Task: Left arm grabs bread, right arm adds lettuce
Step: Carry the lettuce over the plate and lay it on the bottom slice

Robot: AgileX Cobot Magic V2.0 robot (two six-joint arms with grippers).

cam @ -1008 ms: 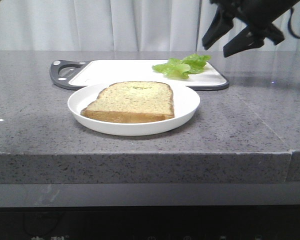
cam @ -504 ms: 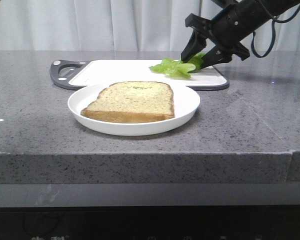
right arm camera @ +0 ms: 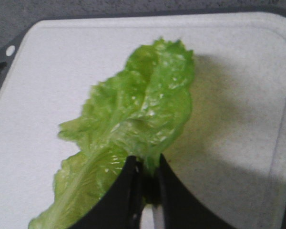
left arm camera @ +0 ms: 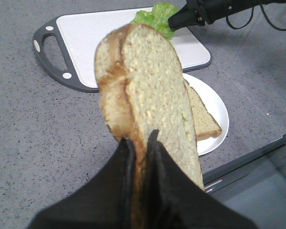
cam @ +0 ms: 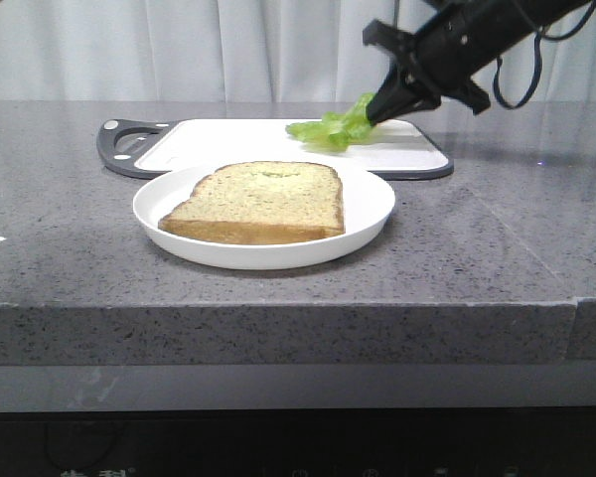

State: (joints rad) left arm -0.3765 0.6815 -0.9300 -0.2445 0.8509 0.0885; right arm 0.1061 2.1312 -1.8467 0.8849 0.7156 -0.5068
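My left gripper (left arm camera: pixel 140 143) is shut on the bread (left arm camera: pixel 148 81), a thick slice with a dark brown crust, and holds it upright above the counter. This gripper is out of the front view, but a bit of its slice shows at the upper left edge. A similar paler slice (cam: pixel 258 199) lies on the white plate (cam: pixel 377 204), and also shows in the left wrist view (left arm camera: pixel 203 123). My right gripper (cam: pixel 375 107) is shut on one end of the green lettuce (cam: pixel 328 127) and holds it on the cutting board (cam: pixel 238 139). The right wrist view shows the jaws (right arm camera: pixel 148 164) pinching the leaf (right arm camera: pixel 138 114).
The white cutting board with its dark grey rim and handle (cam: pixel 124 144) lies behind the plate on the grey stone counter. The counter's front edge (cam: pixel 278 308) is close to the plate. A pale curtain hangs behind.
My right gripper came down from the upper right to the lettuce, shut on it, and has drawn it a little to the left. The plate and its slice have not moved.
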